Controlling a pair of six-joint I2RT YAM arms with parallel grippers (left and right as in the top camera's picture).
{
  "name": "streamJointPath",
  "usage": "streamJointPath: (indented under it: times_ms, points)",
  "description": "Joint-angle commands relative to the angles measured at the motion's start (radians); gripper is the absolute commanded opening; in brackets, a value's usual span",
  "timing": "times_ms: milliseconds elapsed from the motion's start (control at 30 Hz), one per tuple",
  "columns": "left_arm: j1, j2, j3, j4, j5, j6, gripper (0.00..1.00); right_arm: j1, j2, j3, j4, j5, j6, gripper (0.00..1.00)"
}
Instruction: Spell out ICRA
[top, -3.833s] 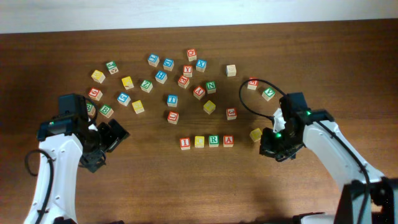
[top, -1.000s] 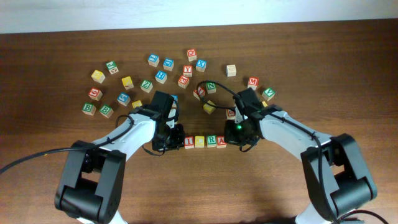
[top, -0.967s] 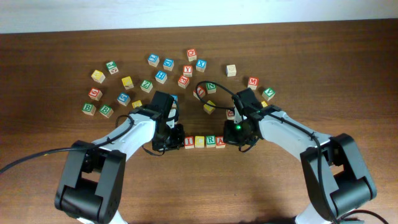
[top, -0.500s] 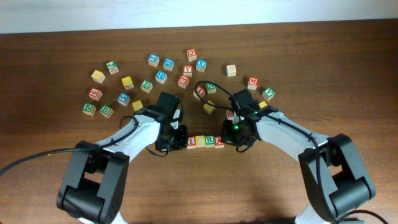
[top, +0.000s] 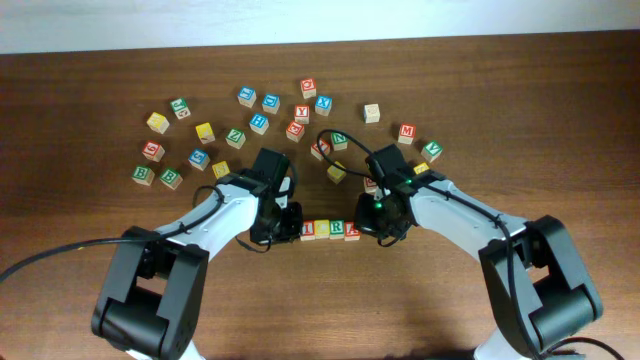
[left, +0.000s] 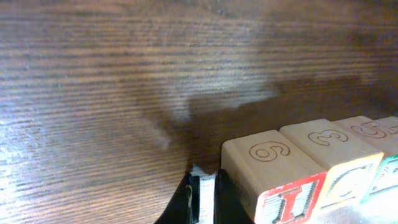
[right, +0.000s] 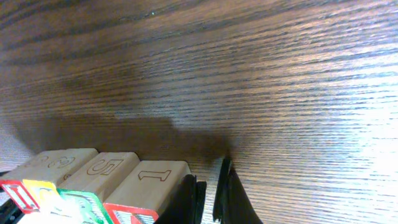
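Four letter blocks stand in a tight row reading I (top: 308, 230), C (top: 322, 229), R (top: 337, 228), A (top: 352, 228) on the wooden table (top: 320, 300). My left gripper (top: 291, 223) is shut with nothing in it, and rests against the left side of the I block (left: 270, 177). My right gripper (top: 367, 226) is likewise shut and empty, pressed against the right side of the A block (right: 149, 186). In the left wrist view the left gripper (left: 202, 190) shows only its tips. In the right wrist view the right gripper (right: 209, 190) has its left finger touching the A block.
Several loose letter blocks lie scattered beyond the row, from a green one (top: 143, 176) on the left to another green one (top: 431, 150) on the right. A yellow block (top: 337, 174) and a red block (top: 372, 184) sit close behind the right arm. A black cable (top: 325, 140) loops over the blocks.
Both grippers have come from the table's sides to the ends of the row. In the last second they moved inward, and the gaps between the four blocks closed.
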Motion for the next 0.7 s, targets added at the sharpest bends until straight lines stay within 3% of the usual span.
streamJointPath:
  times_ms: [0, 133, 667]
  points:
    - [-0.014, 0.023, -0.007, -0.014, 0.000, 0.010, 0.05, 0.028, 0.042, -0.029, 0.001, 0.025, 0.007, 0.05]
    - [-0.005, 0.023, -0.007, -0.029, -0.080, 0.010, 0.02, 0.026, 0.042, -0.029, -0.033, 0.087, 0.008, 0.06]
    - [0.011, 0.010, -0.006, -0.051, -0.079, 0.020, 0.00, 0.026, 0.042, -0.028, -0.045, 0.043, 0.016, 0.04]
